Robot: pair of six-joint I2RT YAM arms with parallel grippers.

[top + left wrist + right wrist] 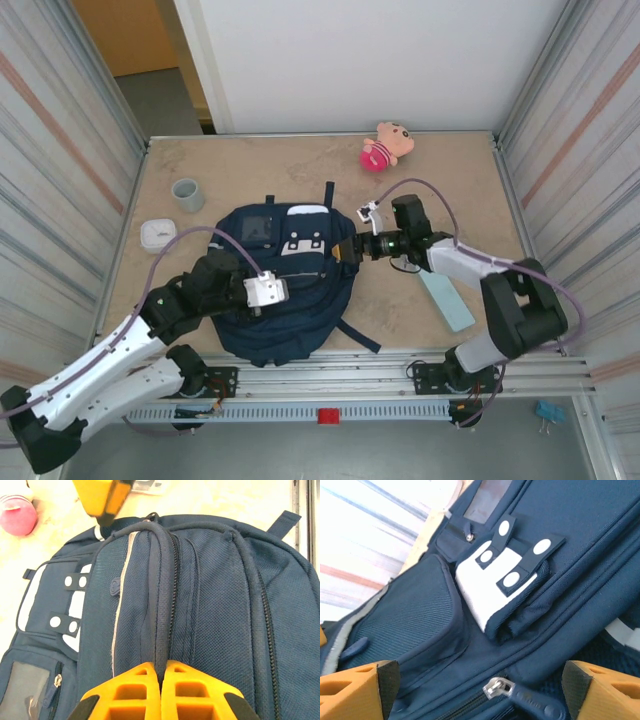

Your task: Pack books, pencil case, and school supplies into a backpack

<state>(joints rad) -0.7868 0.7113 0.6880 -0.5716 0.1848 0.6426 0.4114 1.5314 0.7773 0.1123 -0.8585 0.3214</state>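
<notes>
The navy backpack (pixel 300 310) lies flat in the middle of the table, white patch (pixel 487 582) facing up. My left gripper (pixel 161 672) is shut on a raised ridge of backpack (pixel 215 595) fabric beside a zipper line; from above it (pixel 288 290) sits over the bag's middle. My right gripper (pixel 480 690) stands open at the bag's right edge (pixel 345 250), its pads either side of a silver zipper slider (pixel 497 687) with a dark pull tab (pixel 540 706). The pale teal pencil case (pixel 447 300) lies on the table right of the bag. The books and school supplies are out of view.
A pink-and-tan plush toy (pixel 385 145) lies at the back of the table. A grey cup (pixel 187 194) and a white rounded box (pixel 158 235) stand left of the bag. Ribbed walls close in both sides. A metal rail (pixel 400 365) runs along the near edge.
</notes>
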